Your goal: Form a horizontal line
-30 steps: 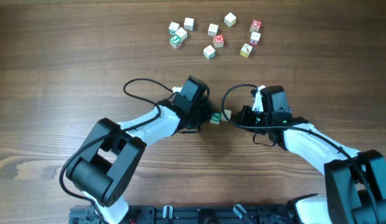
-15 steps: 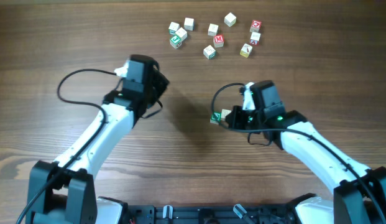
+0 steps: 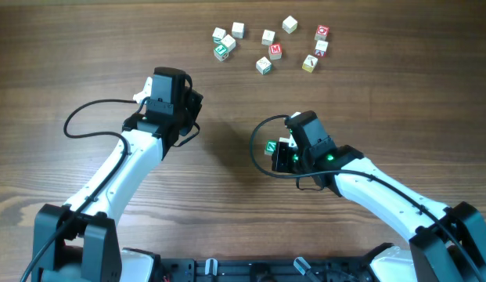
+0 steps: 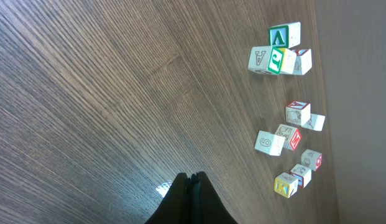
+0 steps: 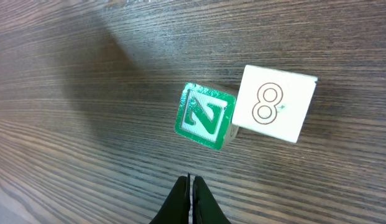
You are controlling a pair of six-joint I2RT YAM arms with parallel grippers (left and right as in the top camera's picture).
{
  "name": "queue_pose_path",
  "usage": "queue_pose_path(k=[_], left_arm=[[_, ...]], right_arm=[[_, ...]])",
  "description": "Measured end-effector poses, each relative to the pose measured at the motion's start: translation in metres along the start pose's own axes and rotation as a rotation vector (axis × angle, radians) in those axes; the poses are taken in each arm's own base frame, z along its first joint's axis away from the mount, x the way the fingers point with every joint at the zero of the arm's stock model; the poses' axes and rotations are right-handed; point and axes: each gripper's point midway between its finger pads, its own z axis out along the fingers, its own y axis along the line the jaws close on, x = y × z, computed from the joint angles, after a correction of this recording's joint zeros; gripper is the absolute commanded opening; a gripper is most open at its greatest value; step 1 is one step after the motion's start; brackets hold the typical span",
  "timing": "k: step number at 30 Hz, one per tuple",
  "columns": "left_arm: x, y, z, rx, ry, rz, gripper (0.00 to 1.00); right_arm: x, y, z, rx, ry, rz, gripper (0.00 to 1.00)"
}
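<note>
A green-faced cube with a green letter (image 3: 269,146) lies mid-table, touching a plain pale cube marked 8 (image 3: 283,142) on its right. Both show in the right wrist view, the green cube (image 5: 205,117) and the pale cube (image 5: 275,102), with the green one turned slightly. My right gripper (image 3: 280,159) (image 5: 189,180) is shut and empty, just in front of the green cube and not touching it. My left gripper (image 3: 192,106) (image 4: 191,177) is shut and empty, far to the left. I cannot single out a pale cube with blue trim.
Several loose letter cubes, some red-lettered, lie in a cluster (image 3: 268,43) at the back of the wooden table (image 3: 86,63). The left wrist view shows them along its right side (image 4: 286,130). A black cable loops beside each wrist.
My left arm has swung away from the two cubes, up and to the left. My right gripper has shifted left, closer to them. The two cubes have stayed in place.
</note>
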Motion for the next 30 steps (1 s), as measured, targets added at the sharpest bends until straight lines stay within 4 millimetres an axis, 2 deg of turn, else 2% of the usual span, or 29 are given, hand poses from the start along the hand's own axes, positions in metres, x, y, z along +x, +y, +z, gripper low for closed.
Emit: queue_pose_path(k=[7, 14, 19, 30], left_arm=[[0.004, -0.001, 0.0, 0.004, 0.02, -0.006, 0.04], [0.01, -0.004, 0.0, 0.019, 0.054, -0.006, 0.04], [0.011, -0.004, 0.0, 0.023, 0.061, -0.006, 0.04], [0.011, -0.004, 0.0, 0.023, 0.061, -0.006, 0.06]], right_arm=[[0.004, -0.005, 0.008, 0.016, 0.02, 0.028, 0.05], [0.009, 0.004, 0.014, -0.016, 0.046, 0.116, 0.05], [0.017, -0.005, 0.027, 0.018, 0.082, 0.201, 0.04], [0.009, -0.001, 0.028, -0.002, 0.051, 0.238, 0.04]])
